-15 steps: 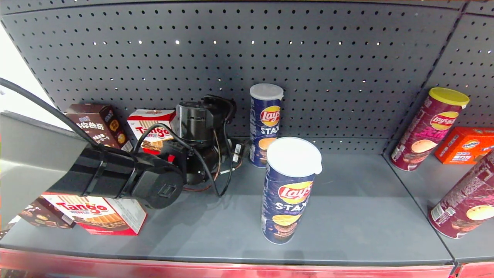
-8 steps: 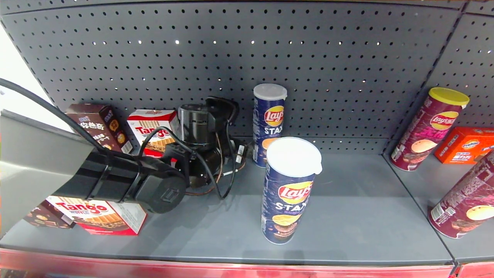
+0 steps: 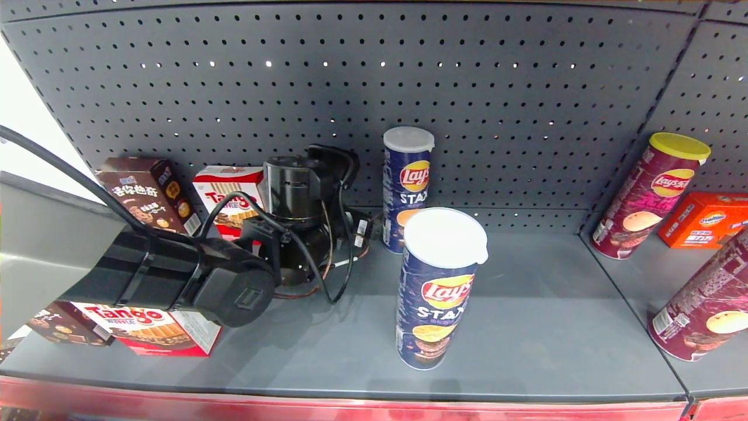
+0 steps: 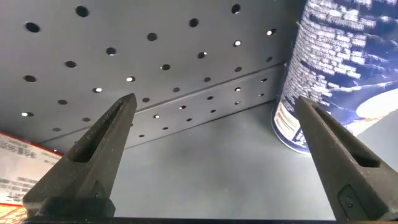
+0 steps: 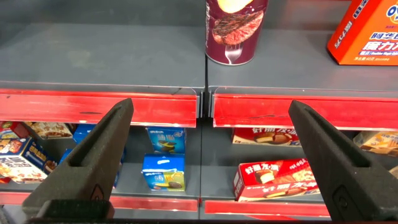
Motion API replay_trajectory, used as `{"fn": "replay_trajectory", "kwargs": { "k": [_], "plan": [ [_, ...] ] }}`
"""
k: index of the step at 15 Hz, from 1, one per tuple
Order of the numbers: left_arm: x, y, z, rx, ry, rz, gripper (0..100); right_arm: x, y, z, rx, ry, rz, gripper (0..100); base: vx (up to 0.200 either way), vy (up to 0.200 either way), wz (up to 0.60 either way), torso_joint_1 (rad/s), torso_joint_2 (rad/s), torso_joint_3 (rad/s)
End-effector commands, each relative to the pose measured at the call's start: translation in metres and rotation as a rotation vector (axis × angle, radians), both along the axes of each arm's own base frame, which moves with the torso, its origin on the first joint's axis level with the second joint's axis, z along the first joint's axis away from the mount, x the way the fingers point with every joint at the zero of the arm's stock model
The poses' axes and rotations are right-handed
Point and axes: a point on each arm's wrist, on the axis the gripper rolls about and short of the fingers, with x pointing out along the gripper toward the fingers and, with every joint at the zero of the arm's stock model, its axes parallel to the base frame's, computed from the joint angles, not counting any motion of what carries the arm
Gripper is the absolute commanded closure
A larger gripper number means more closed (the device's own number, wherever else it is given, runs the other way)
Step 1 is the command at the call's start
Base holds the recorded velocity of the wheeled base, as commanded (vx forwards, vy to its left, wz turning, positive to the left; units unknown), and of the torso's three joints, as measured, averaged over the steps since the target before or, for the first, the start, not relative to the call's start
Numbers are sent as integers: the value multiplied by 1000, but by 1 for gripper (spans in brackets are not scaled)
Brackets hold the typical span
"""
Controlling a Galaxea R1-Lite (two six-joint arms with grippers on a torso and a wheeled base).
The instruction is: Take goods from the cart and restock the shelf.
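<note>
L pincer [image 4: 214, 102] was released, empty, beside rear can [image 3: 408, 187] stood upright at shelf [image 3: 543, 316] back, prob. stocked; R pincer [image 5: 210, 104] released too.

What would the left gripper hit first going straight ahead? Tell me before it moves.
Most likely the perforated back panel: the open left gripper points at it, with nothing in between. The rear blue chip can stands just beside that line and might be grazed; depth is unclear.
</note>
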Motion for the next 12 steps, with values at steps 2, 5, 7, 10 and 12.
{"fn": "replay_trajectory", "kwargs": {
  "k": [2, 5, 7, 10, 12],
  "plan": [
    [-1, -2, -2, 3, 5, -7, 0, 0, 0, 0, 0, 0, 0, 0, 0, 0, 0, 0, 0, 0],
    [-11, 3, 7, -4, -6, -8, 0, 0, 0, 0, 0, 0, 0, 0, 0, 0, 0, 0, 0, 0],
    [-39, 13, 16, -10, -4, -29, 0, 0, 0, 0, 0, 0, 1, 0, 0, 0, 0, 0, 0, 0],
    [-83, 28, 31, -43, -34, -70, 0, 0, 0, 0, 0, 0, 0, 0, 0, 0, 0, 0, 0, 0],
    [-107, 31, 37, -69, -63, -132, 0, 0, 0, 0, 0, 0, 1, 0, 0, 0, 0, 0, 0, 0]
  ]
}}
